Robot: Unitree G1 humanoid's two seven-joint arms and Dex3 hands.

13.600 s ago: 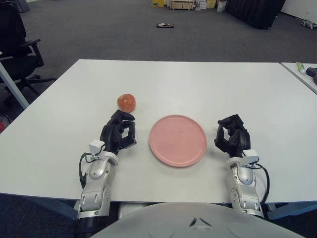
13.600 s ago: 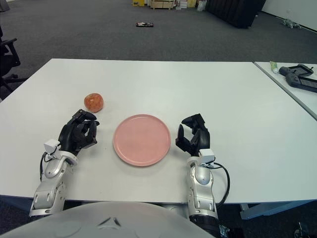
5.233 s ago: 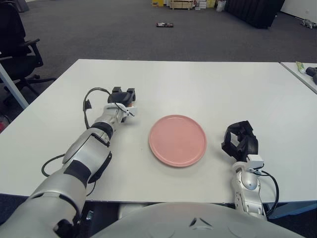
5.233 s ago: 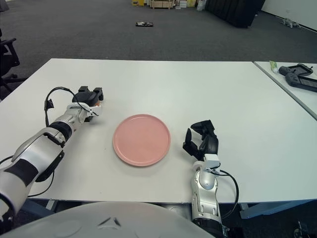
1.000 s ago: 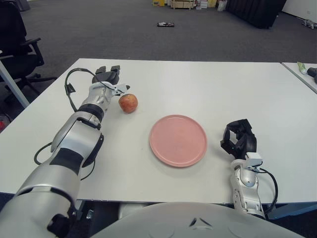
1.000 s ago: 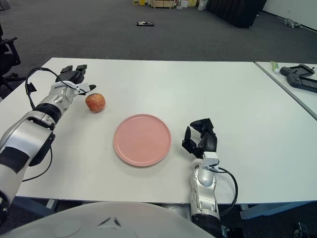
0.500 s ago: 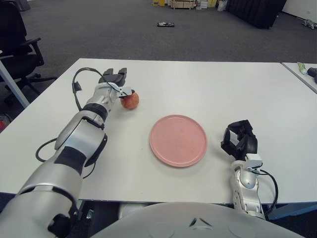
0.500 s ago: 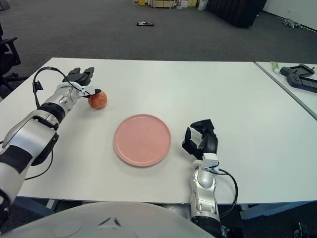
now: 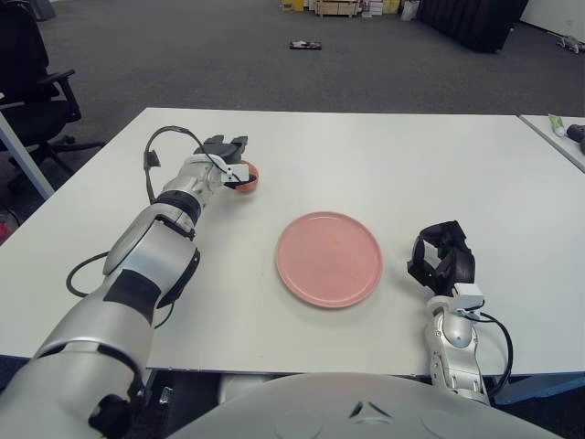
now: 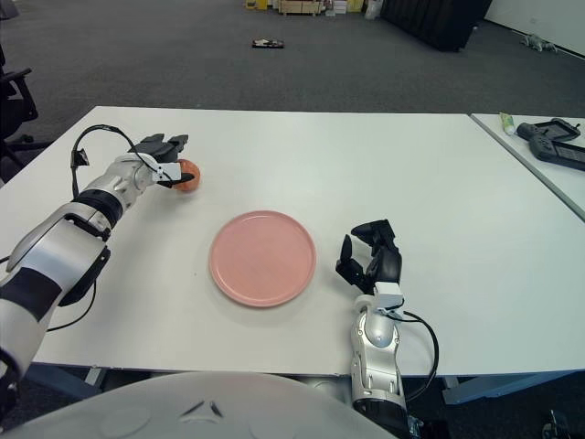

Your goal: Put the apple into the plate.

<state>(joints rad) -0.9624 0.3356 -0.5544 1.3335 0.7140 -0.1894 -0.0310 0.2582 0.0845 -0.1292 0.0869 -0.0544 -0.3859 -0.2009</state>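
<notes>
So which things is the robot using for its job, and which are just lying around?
For the job:
- apple, under the left hand
- pink plate

Just lying about:
- right hand, idle to the right of the plate
- black gadget and tube on the neighbouring table
- office chair

An office or lab hall: grey carpet (image 9: 228, 64) runs wide behind the white bench (image 9: 384, 155), a black swivel chair (image 9: 32, 82) stands at the left, a second bench (image 10: 539, 146) at the right, and boxes (image 9: 334, 9) line the far wall.
</notes>
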